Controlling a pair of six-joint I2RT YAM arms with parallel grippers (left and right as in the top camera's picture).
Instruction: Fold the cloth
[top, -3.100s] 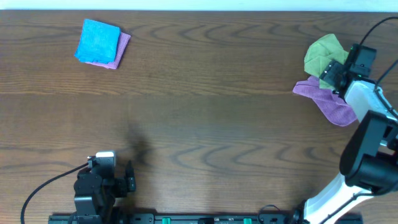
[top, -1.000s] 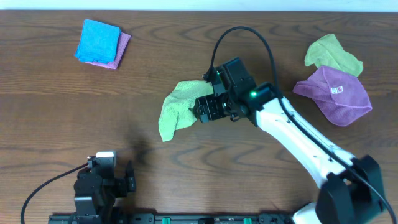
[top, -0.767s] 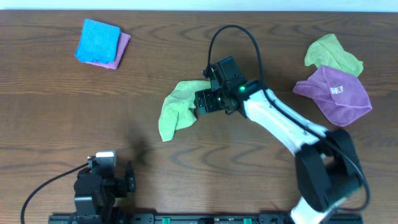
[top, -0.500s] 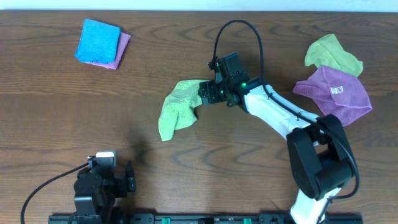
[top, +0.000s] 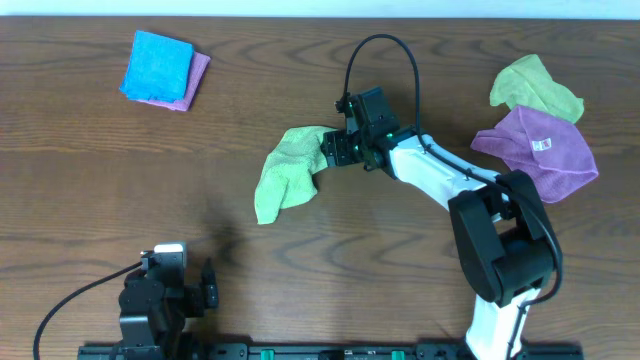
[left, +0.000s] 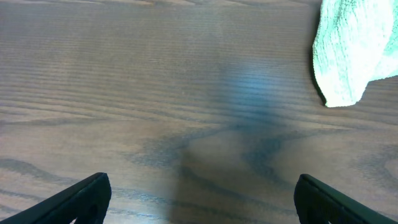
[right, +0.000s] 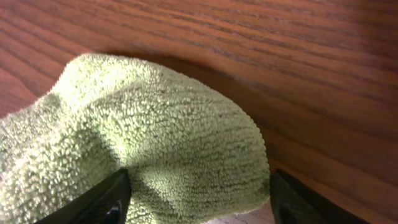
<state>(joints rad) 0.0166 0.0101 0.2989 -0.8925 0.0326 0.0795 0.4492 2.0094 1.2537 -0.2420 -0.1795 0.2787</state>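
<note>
The lime-green cloth (top: 285, 175) lies crumpled near the middle of the table. My right gripper (top: 335, 150) is at its right end, low over it. In the right wrist view the fingers (right: 196, 202) are wide apart with the cloth (right: 155, 149) bunched between them, not pinched. My left gripper (top: 205, 285) is open and empty at the front left. In the left wrist view its fingers (left: 199, 199) frame bare wood, and a corner of the cloth (left: 354, 50) shows at the top right.
A second green cloth (top: 535, 85) and a purple cloth with a white tag (top: 540, 150) lie at the far right. A folded blue cloth (top: 158, 65) sits on a pink one at the far left corner.
The right arm came from the far-right pile to the middle, and the green cloth now lies there. Over the last second the gripper shifted slightly towards the far side; the cloth stayed put.
</note>
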